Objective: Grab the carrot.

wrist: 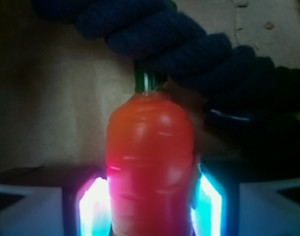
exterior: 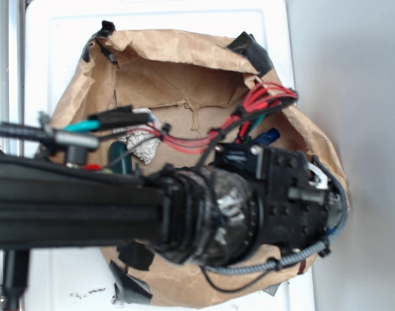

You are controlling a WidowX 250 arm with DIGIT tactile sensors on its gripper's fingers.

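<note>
In the wrist view the orange carrot [wrist: 150, 157] fills the middle, its rounded wide end pointing away and a dark green stem [wrist: 147, 81] at its top. My gripper [wrist: 150, 209] is shut on the carrot. The glowing left pad [wrist: 95, 209] and right pad [wrist: 210, 206] press against its two sides. The carrot's lower part runs off the bottom of the frame. In the exterior view the arm's black wrist housing [exterior: 282, 194] covers the gripper and the carrot, so neither shows there.
A thick dark blue rope [wrist: 189, 54] lies just beyond the carrot's far end. Crumpled brown paper [exterior: 178, 84] covers a white surface [exterior: 61, 39]. A foil ball [exterior: 143, 146], a green toy [exterior: 123, 162] and a blue piece [exterior: 269, 136] lie on the paper.
</note>
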